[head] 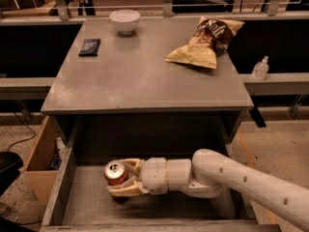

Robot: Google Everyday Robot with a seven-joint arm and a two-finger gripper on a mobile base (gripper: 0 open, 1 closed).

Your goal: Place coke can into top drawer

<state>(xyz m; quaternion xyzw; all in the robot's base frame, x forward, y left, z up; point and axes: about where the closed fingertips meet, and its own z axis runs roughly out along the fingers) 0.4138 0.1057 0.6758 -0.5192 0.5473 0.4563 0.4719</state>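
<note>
No readable text on chip bag (205,45) or coke can (116,172); gripper (113,179) holds it over top drawer (59,187).

The gripper (120,179) sits low in the open top drawer (91,208), left of the middle. It grips the red coke can (115,172), whose silver top faces up at us.

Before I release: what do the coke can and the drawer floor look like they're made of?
The coke can: likely thin metal, glossy red paint, shiny silver top. The top drawer: seemingly sheet metal, matte grey, scuffed floor. The tool grips the can over the drawer floor.
</note>
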